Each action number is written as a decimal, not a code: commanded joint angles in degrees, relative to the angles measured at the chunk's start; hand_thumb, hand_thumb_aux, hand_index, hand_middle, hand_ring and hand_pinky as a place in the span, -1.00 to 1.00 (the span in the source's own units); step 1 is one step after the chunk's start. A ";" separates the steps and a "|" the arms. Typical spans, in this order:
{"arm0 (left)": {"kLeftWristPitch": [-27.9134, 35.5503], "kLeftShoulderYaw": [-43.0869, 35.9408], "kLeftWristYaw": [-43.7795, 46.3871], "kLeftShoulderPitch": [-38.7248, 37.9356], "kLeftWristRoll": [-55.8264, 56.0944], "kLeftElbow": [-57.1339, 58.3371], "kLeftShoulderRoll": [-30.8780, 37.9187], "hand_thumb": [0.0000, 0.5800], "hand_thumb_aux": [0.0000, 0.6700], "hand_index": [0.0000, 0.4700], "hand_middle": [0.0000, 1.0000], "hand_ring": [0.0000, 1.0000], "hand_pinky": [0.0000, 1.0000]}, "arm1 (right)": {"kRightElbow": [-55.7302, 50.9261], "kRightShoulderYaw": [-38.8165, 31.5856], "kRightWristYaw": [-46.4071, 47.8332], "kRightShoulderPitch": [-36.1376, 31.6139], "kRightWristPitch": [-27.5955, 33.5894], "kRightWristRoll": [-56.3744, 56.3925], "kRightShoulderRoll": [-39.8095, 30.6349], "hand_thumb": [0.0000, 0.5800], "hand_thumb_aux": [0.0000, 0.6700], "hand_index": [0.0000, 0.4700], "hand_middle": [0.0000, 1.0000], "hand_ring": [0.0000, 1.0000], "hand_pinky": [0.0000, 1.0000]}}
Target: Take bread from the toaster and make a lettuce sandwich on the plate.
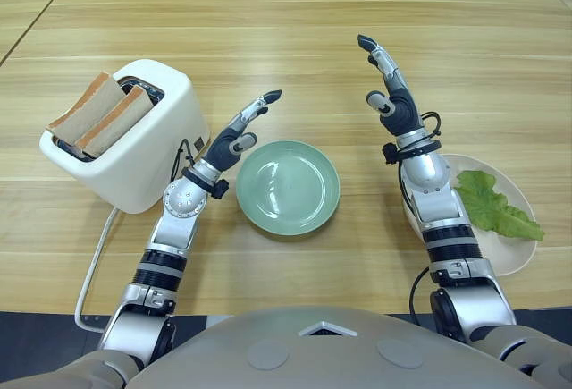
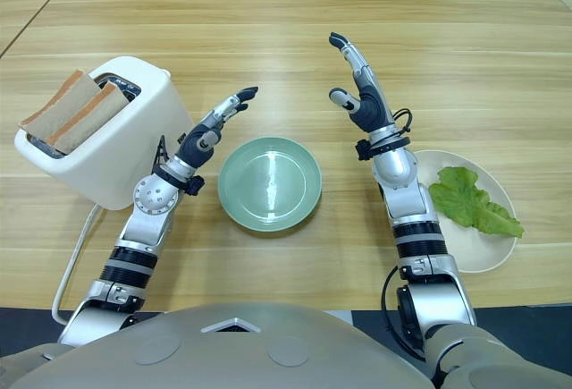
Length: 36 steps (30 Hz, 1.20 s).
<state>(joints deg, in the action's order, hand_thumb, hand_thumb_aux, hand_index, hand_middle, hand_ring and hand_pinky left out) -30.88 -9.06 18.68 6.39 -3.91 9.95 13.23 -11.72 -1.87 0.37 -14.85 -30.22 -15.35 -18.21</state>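
A white toaster (image 1: 143,152) stands at the left with two slices of bread (image 1: 103,112) sticking out of its slots. A green plate (image 1: 288,186) lies in the middle, bare. A lettuce leaf (image 1: 494,206) rests on a pale plate (image 1: 517,255) at the right. My left hand (image 1: 239,132) is open between the toaster and the green plate, fingers stretched toward the far right. My right hand (image 1: 389,92) is open and raised, fingers pointing away, just beyond the green plate's right side and left of the lettuce.
The toaster's white cord (image 1: 89,273) runs down along the near left toward the table's front edge. The wooden table (image 1: 295,22) stretches wide beyond the hands.
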 commanded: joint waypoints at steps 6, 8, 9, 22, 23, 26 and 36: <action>-2.08 0.69 -0.04 0.84 -0.04 2.48 0.62 -1.00 -1.00 -1.00 -1.00 -1.00 -1.00 | -0.04 -1.14 -0.45 -0.62 0.20 -1.91 0.74 -1.00 -1.00 -1.00 -1.00 -1.00 -1.00; -2.46 0.62 -0.06 0.68 -0.33 2.48 0.70 -1.00 -1.00 -1.00 -1.00 -1.00 -1.00 | -0.02 -1.33 -0.52 -0.68 0.21 -2.15 0.87 -1.00 -1.00 -1.00 -1.00 -1.00 -1.00; -2.60 0.54 -0.06 0.64 -0.45 2.51 0.69 -1.00 -1.00 -1.00 -1.00 -1.00 -1.00 | 0.04 -1.33 -0.58 -0.63 0.19 -2.24 0.91 -1.00 -1.00 -1.00 -1.00 -1.00 -1.00; 34.17 38.23 -9.20 20.78 55.04 -34.98 30.63 -1.00 -1.00 -1.00 -1.00 -1.00 -1.00 | -4.03 -3.53 -2.76 -3.88 1.27 -5.10 2.95 -1.00 -1.00 -1.00 -1.00 -1.00 -1.00; 37.23 41.34 -8.94 22.01 55.69 -33.57 34.96 -1.00 -1.00 -1.00 -1.00 -1.00 -1.00 | -4.28 -3.57 -2.91 -3.96 1.37 -5.20 2.99 -1.00 -1.00 -1.00 -1.00 -1.00 -1.00; 40.78 44.60 -1.63 14.96 43.52 -36.58 44.84 -1.00 -1.00 -1.00 -1.00 -1.00 -1.00 | -4.42 -3.50 -3.22 -3.78 1.38 -5.44 2.96 -1.00 -1.00 -1.00 -1.00 -1.00 -1.00; 22.70 22.03 1.21 -5.64 -11.53 -15.96 54.58 -1.00 -1.00 -1.00 -1.00 -1.00 -1.00 | -1.51 -1.38 -3.92 -0.85 1.43 -5.38 1.57 -1.00 -1.00 -1.00 -1.00 -1.00 -1.00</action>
<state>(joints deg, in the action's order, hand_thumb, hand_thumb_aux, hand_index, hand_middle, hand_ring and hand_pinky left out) -3.80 21.29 18.46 6.31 -2.57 -17.64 64.24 -15.30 -4.01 -3.33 -17.44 -29.74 -20.39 -15.44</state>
